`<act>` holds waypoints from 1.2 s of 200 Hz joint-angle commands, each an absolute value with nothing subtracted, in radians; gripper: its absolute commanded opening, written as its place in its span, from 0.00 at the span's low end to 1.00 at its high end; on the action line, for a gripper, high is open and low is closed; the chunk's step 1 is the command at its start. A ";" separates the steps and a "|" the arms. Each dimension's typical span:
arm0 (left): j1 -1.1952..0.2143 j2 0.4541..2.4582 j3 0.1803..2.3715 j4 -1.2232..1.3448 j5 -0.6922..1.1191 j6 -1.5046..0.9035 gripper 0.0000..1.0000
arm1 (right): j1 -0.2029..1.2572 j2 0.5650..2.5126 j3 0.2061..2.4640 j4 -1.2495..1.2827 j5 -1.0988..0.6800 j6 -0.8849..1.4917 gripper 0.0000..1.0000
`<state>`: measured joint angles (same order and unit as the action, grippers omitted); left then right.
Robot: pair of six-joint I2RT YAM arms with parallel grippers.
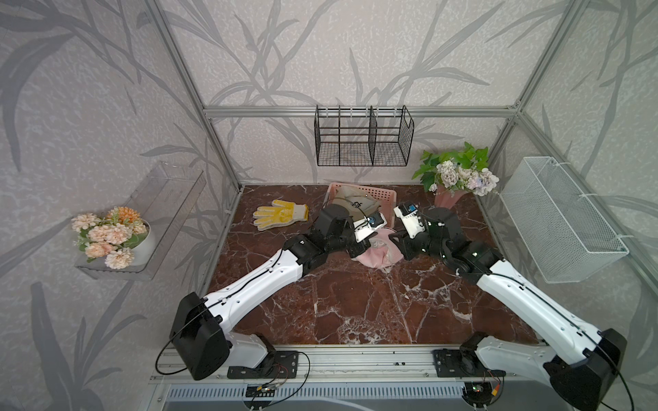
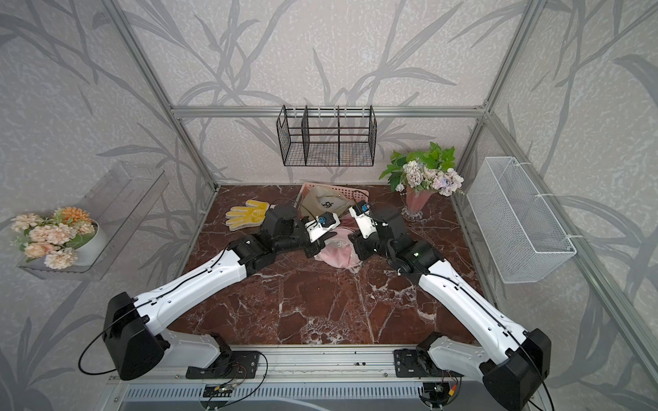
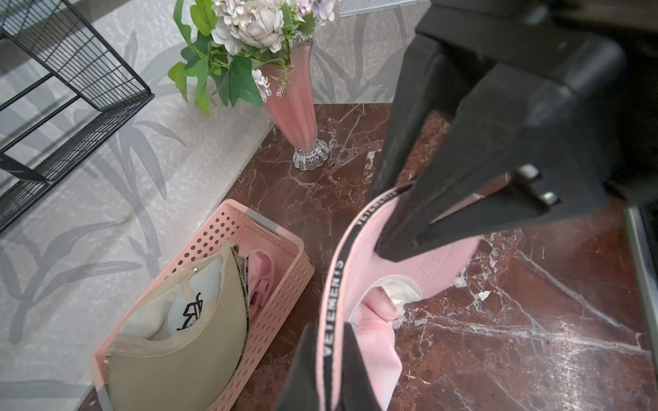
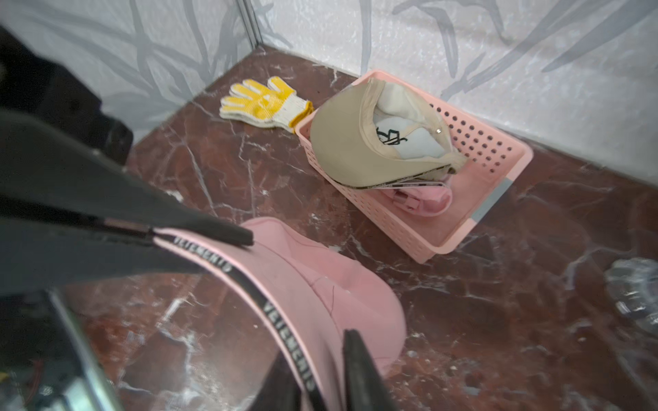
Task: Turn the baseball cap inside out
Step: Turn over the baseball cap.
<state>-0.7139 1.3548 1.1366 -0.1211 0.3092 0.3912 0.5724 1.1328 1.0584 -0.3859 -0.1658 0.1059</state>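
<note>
Left jaws clenched on black "VETEMENTS" band [image 3: 338,270] of pink cap [image 3: 427,270]; right jaws astride same band, grip unclear.

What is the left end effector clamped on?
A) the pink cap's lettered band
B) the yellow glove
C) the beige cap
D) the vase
A: its wrist view shows the left end effector shut on the pink cap at its lettered band.

Bright, even, diffuse light in both top views, with only soft shadows and a faint sheen on the table [image 1: 356,302]. Frame posts [image 1: 191,78] splay outward toward the picture edges. In both wrist views the close black fingers [image 3: 480,160] are blurred, while the basket [image 3: 281,284] is sharp.
</note>
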 commanded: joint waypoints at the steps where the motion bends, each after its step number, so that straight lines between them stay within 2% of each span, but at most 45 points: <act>1: -0.671 1.278 1.115 0.092 0.341 0.216 0.00 | 0.522 1.081 0.969 -0.212 -0.319 0.226 0.40; 43: -0.658 1.238 1.076 0.205 0.429 0.089 0.00 | 0.484 1.048 0.848 -0.049 -0.376 0.291 0.43; 104: -0.659 1.240 1.050 0.212 0.502 0.086 0.00 | 0.480 1.024 0.795 0.121 -0.368 0.301 0.43; 113: -0.659 1.244 1.052 0.209 0.515 0.089 0.00 | 0.482 1.028 0.791 0.136 -0.368 0.293 0.37; 137: -0.659 1.264 1.078 0.164 0.534 0.114 0.00 | 0.482 1.042 0.797 0.141 -0.370 0.261 0.04; 141: -0.658 1.267 1.084 0.153 0.534 0.118 0.02 | 0.481 1.044 0.800 0.137 -0.372 0.254 0.00; 148: -0.659 1.274 1.096 0.134 0.530 0.127 0.08 | 0.482 1.046 0.808 0.123 -0.373 0.239 0.00; 157: -0.659 1.284 1.112 0.109 0.526 0.143 0.21 | 0.483 1.046 0.819 0.101 -0.370 0.222 0.00; 172: -0.658 1.298 1.146 0.062 0.501 0.171 0.33 | 0.488 1.043 0.845 0.044 -0.360 0.184 0.00; 193: -0.661 1.320 1.202 -0.021 0.430 0.237 0.67 | 0.502 1.043 0.890 -0.055 -0.334 0.128 0.00; 223: -0.668 1.365 1.330 -0.190 0.303 0.377 0.82 | 0.538 1.053 0.951 -0.179 -0.278 0.054 0.00; 240: -0.675 1.397 1.413 -0.285 0.197 0.448 0.95 | 0.555 1.063 0.982 -0.231 -0.238 0.025 0.00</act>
<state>-0.6624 1.3613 1.3041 -0.1223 0.3443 0.3069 0.5228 1.0554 0.9199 -0.1532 -0.2722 0.1040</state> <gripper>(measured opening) 0.874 0.085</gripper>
